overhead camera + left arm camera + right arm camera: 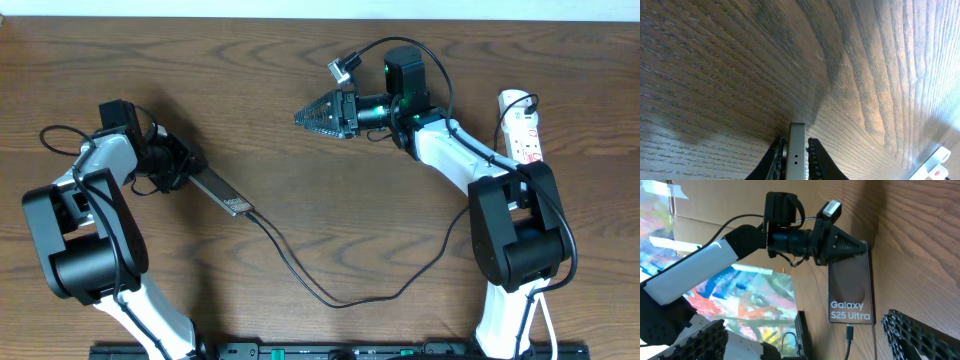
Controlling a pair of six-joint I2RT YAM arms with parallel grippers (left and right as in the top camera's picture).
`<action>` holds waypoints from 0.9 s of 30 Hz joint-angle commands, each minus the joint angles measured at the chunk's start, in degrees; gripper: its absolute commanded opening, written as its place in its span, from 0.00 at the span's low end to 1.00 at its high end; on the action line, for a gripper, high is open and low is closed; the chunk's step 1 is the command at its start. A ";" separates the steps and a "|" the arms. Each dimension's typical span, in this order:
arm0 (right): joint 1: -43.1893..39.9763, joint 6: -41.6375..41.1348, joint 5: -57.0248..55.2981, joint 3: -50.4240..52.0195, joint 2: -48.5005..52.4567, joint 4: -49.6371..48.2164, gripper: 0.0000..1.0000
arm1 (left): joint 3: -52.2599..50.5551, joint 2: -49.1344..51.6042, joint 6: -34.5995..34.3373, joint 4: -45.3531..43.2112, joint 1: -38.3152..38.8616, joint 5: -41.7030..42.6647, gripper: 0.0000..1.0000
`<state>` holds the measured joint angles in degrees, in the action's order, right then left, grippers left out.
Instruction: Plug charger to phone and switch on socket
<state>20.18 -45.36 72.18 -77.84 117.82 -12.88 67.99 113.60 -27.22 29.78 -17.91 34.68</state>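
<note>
One bench (300, 40) carries everything. Two robot arms stand at it, a left arm (100, 160) and a right arm (450, 150). Each arm ends in one claw, so there are two: the left claw (192, 175) and the right claw (318, 115). Each claw has two fingers, four in all. There is one phone (222, 193). There is one black charger cable (330, 297) with one plug tip (850, 330). There is one white power strip (522, 125); its red switch marks are too small to count.
</note>
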 commanded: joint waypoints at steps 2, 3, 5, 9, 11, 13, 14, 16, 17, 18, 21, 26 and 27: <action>0.15 1.31 0.13 -0.57 0.15 0.07 0.99 | -0.44 1.64 -0.48 0.83 0.15 -0.87 0.15; 0.15 1.31 0.13 -0.57 0.15 0.07 0.99 | -0.44 1.64 -0.48 0.85 0.15 -0.87 0.17; 0.15 1.31 0.13 -0.57 0.15 0.07 0.99 | -0.44 1.64 -0.48 0.85 0.15 -0.87 0.24; 0.15 1.31 0.15 -0.57 0.15 0.07 0.99 | -0.44 1.64 -0.48 1.03 0.15 -0.87 0.29; 0.15 1.31 0.13 -0.57 0.15 0.07 0.99 | -0.44 1.64 -0.46 1.11 0.15 -0.87 0.29; 0.15 1.31 0.13 -0.57 0.15 0.07 0.99 | -0.44 1.64 -0.46 1.25 0.15 -0.87 0.30; 0.15 1.31 0.15 -0.57 0.15 0.07 0.99 | -0.44 1.64 -0.46 1.29 0.15 -0.87 0.30; 0.15 1.31 0.15 -0.57 0.15 0.07 0.99 | -0.44 1.64 -0.46 1.49 0.15 -0.87 0.36; 0.15 1.31 0.15 -0.57 0.15 0.07 0.99 | -0.44 1.64 -0.46 1.66 0.15 -0.87 0.36; 0.15 1.31 0.15 -0.57 0.15 0.07 0.99 | -0.44 1.64 -0.48 1.95 0.15 -0.87 0.36; 0.15 1.31 0.13 -0.57 0.15 0.07 0.99 | -0.44 1.64 -0.48 2.38 0.15 -0.87 0.36; 0.15 1.31 0.15 -0.57 0.15 0.07 0.99 | -0.44 1.64 -0.48 2.34 0.15 -0.87 0.36; 0.15 1.31 0.15 -0.57 0.15 0.07 0.99 | -0.44 1.64 -0.48 2.34 0.15 -0.87 0.36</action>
<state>20.18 -45.34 72.18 -77.84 117.82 -12.88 68.18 113.58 -27.22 31.14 -17.89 37.36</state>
